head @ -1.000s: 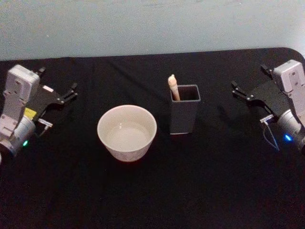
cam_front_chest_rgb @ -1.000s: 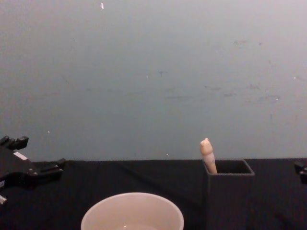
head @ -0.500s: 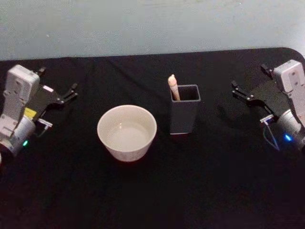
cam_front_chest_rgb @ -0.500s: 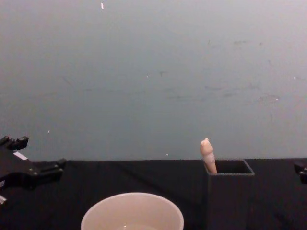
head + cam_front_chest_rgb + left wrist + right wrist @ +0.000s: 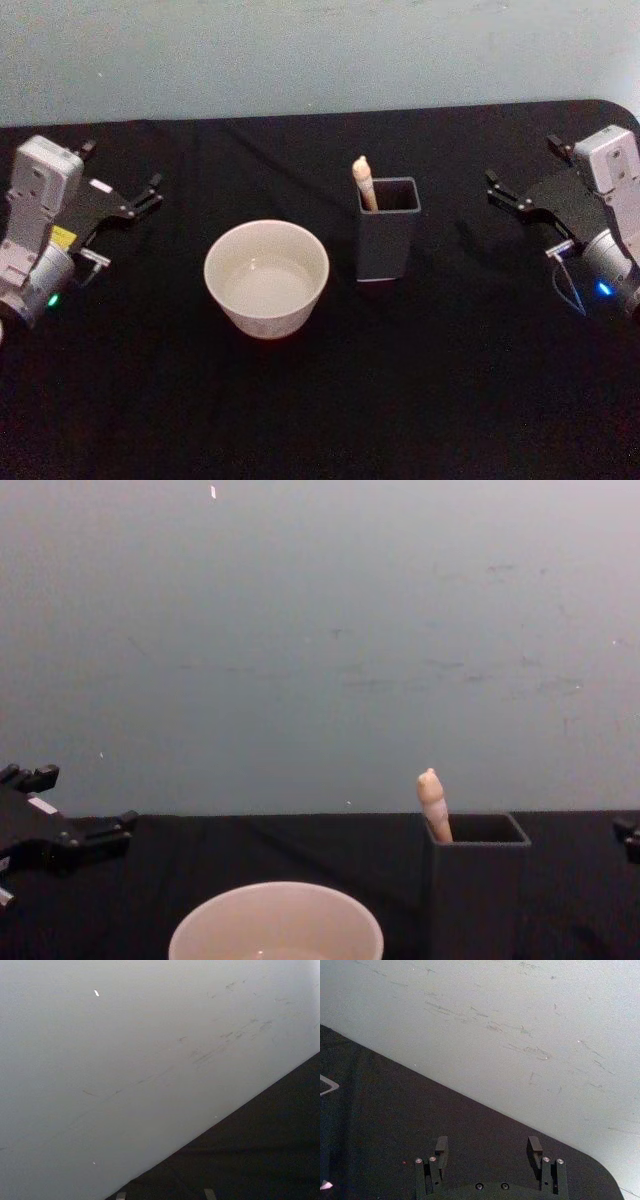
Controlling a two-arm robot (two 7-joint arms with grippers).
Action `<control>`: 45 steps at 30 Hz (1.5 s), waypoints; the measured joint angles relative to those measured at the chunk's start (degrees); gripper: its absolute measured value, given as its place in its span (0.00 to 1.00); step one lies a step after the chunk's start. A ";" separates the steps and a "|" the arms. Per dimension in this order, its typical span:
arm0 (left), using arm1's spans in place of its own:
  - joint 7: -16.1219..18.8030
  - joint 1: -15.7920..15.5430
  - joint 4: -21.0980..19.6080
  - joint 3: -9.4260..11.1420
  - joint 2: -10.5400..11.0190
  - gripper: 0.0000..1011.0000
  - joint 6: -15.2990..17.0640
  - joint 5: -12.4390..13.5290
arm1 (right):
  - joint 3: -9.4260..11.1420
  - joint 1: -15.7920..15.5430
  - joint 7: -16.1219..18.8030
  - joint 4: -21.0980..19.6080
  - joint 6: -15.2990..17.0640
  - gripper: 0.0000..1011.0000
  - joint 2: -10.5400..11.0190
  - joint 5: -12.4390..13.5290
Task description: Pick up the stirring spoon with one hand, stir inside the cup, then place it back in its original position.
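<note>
The stirring spoon (image 5: 364, 184) stands in the dark grey square holder (image 5: 386, 245). Its beige knobbed handle (image 5: 433, 802) sticks out at the holder's (image 5: 478, 900) left corner, and its metal part is hidden inside. To the holder's left sits the cream-white cup (image 5: 266, 278), whose rim also shows low in the chest view (image 5: 275, 925). My left gripper (image 5: 121, 167) rests open at the table's far left (image 5: 80, 802), well away from the cup. At the far right my right gripper (image 5: 522, 164) is open too, with nothing between its fingers (image 5: 441, 1146).
A black cloth covers the table (image 5: 400, 400), which ends at a pale blue-grey wall (image 5: 320, 50) behind. The table's back right corner (image 5: 615, 108) is rounded. Open cloth lies in front of the cup and holder and between them and each gripper.
</note>
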 joint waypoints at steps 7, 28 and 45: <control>0.00 0.00 0.00 0.00 0.00 0.99 0.00 0.00 | 0.00 0.00 0.00 0.00 0.00 0.99 0.00 0.00; 0.00 0.00 0.00 0.00 0.00 0.99 0.00 0.00 | 2.17 -0.57 3.96 -2.54 1.86 0.99 0.14 3.47; 0.00 0.00 0.00 0.00 0.00 0.99 0.00 0.00 | 4.64 -0.81 17.15 -13.96 14.66 0.99 2.13 13.09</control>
